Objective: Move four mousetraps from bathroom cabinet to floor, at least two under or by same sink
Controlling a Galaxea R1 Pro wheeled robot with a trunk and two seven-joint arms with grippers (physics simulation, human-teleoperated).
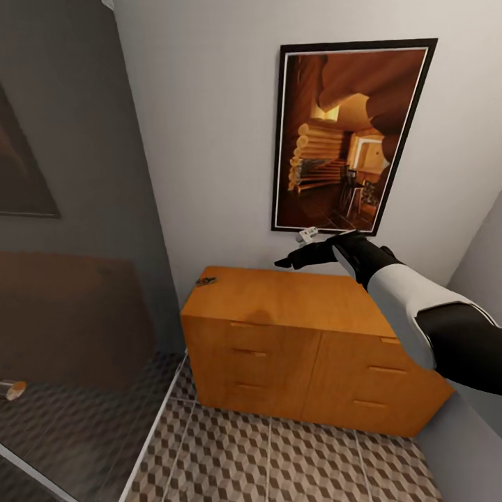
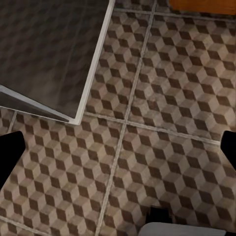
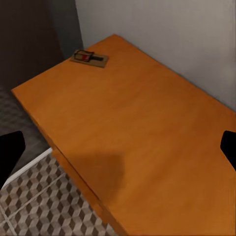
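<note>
The orange-brown cabinet (image 1: pixel 279 307) stands against the white wall. One mousetrap (image 1: pixel 206 282) lies flat on its top at the back left corner; in the right wrist view the mousetrap (image 3: pixel 89 58) is a small brown plate with wire parts, far across the cabinet top (image 3: pixel 142 128). My right gripper (image 1: pixel 289 263) hovers above the back middle of the top, well right of the trap, open and empty. My left gripper (image 2: pixel 118 152) hangs open over the cube-patterned bathroom floor (image 2: pixel 162 123), holding nothing. The sink is out of view.
A glass shower screen (image 1: pixel 84 293) with a white frame (image 1: pixel 157 432) stands left of the cabinet, its corner (image 2: pixel 78 115) close under my left gripper. A framed picture (image 1: pixel 352 136) hangs above the cabinet. A grey wall (image 1: pixel 481 272) closes the right side. Tiled floor (image 1: pixel 293 460) lies before the drawers.
</note>
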